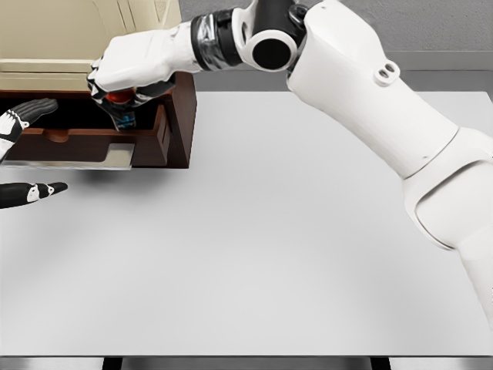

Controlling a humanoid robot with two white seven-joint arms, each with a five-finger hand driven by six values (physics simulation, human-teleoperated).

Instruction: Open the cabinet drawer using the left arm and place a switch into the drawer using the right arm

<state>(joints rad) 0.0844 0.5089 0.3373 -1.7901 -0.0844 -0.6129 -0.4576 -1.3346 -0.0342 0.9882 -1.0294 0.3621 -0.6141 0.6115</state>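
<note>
Glossy white plastic arm (370,100), dark polished wood cabinet (183,116), smooth matt table (269,254).

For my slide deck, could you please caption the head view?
Right hand holds the switch over the open drawer; left hand open beside it.

The right arm (385,131) is big & white w/ smooth, round shells, a black round cap at one joint, two small dark holes on the upper part, & thin dark lines where the shells meet. Near the wrist there's a shiny grey & black ring, then the right hand (135,73), white on the back w/ black fingers underneath. The left hand (23,150) shows only at the pic's edge: black fingers w/ little white patches on them.
</note>
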